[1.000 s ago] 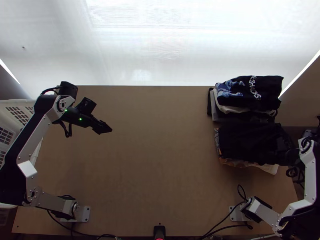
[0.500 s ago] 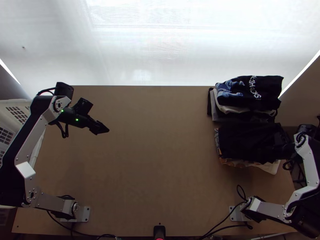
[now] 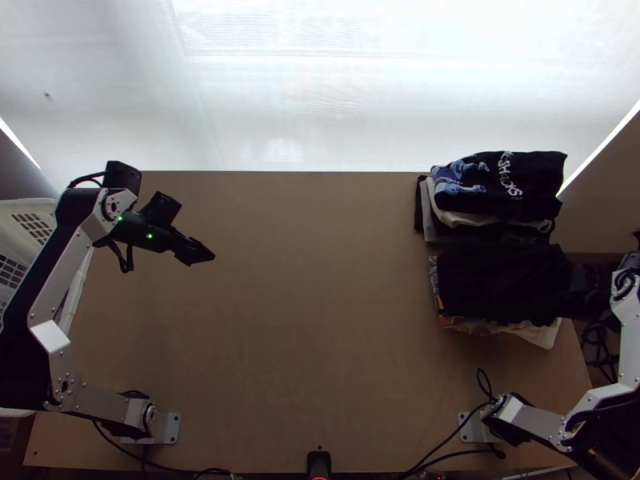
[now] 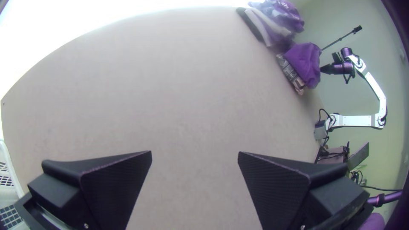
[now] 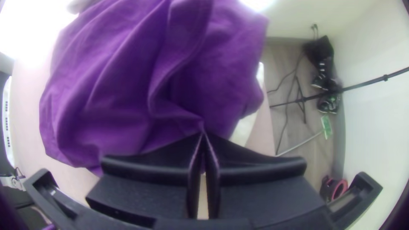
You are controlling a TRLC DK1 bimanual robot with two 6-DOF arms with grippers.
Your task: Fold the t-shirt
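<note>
A dark t-shirt (image 3: pixel 504 284) lies folded and somewhat rumpled on a stack at the table's right side. At its right edge is my right gripper (image 3: pixel 582 298). In the right wrist view the cloth (image 5: pixel 128 85) looks purple, and a crease of it runs into my right gripper (image 5: pixel 203 134), whose fingers are closed together on the edge. My left gripper (image 3: pixel 205 254) hangs over the table's left part, away from the clothes. In the left wrist view my left gripper (image 4: pixel 194 154) is wide open with bare table between its fingers; the t-shirt (image 4: pixel 304 61) is far off.
A second pile of folded clothes (image 3: pixel 496 188), with a printed black shirt on top, sits behind the t-shirt's stack. Light cloth (image 3: pixel 540 332) sticks out beneath the t-shirt. A white basket (image 3: pixel 28 228) stands at the left edge. Bare wood (image 3: pixel 320 304) stretches between the arms.
My left gripper has drifted slightly to the left. The right arm's wrist first went a little up the picture, then back down and to the right; the t-shirt's right edge has shifted slightly.
</note>
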